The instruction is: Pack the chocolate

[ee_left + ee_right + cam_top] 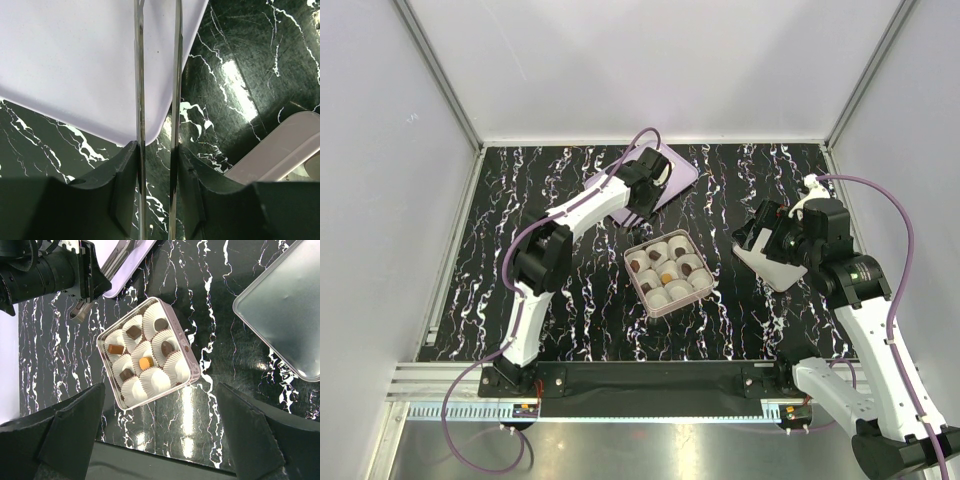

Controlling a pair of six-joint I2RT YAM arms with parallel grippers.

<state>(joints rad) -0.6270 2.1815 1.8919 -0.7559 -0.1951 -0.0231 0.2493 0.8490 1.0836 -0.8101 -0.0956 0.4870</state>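
Chocolate pieces sit in white paper cups inside a square box (193, 378) at mid-table (706, 287): a dark one (161, 324), an orange one (145, 363), a caramel one (115, 348) and others. Some cups (159, 381) hold nothing. My left gripper (156, 150) is at the back over a lilac tray (75, 60), shut on metal tweezers (140, 75) whose blades stand apart; their tips are out of view. My right gripper (167, 440) hangs wide open right of the box, holding nothing.
A grey lid (285, 305) lies on the black marbled table right of the box, under my right arm (850, 270). The lilac tray (675, 165) lies behind the box. White walls close the table on three sides.
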